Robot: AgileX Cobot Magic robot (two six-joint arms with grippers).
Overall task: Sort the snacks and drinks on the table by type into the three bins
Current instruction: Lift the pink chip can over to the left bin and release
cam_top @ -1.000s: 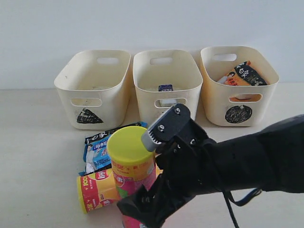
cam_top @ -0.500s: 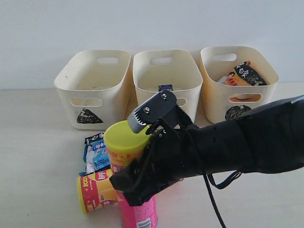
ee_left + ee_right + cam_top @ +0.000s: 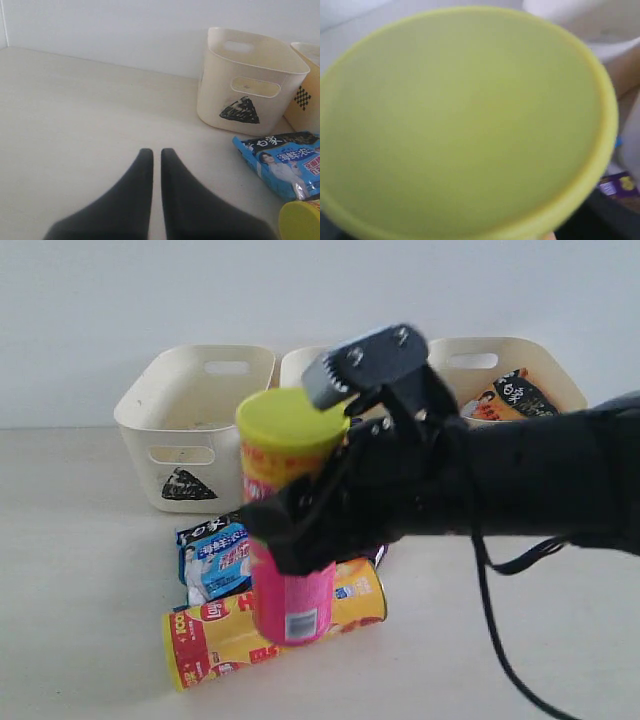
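Observation:
My right gripper (image 3: 300, 535) is shut on the pink chip canister (image 3: 292, 605), which hangs upright above the table (image 3: 80, 570). Its yellow lid (image 3: 460, 120) fills the right wrist view and hides the fingers there. Under it the yellow-orange canister (image 3: 225, 635) lies on its side, its end (image 3: 300, 220) also showing in the left wrist view. A blue-and-white packet (image 3: 215, 558) lies beside it. A purple carton (image 3: 615, 184) peeks past the lid. My left gripper (image 3: 156, 152) is shut and holds nothing, low over bare table.
The triangle bin (image 3: 195, 425) stands at the back left, seen also as the triangle bin (image 3: 250, 87) in the left wrist view. My arm hides most of the middle bin (image 3: 305, 95). The right bin (image 3: 560, 455) holds an orange-and-black packet (image 3: 515, 395).
My right gripper has lifted the pink canister off the table and carried it up and back toward the bins. The yellow-orange canister now shows more.

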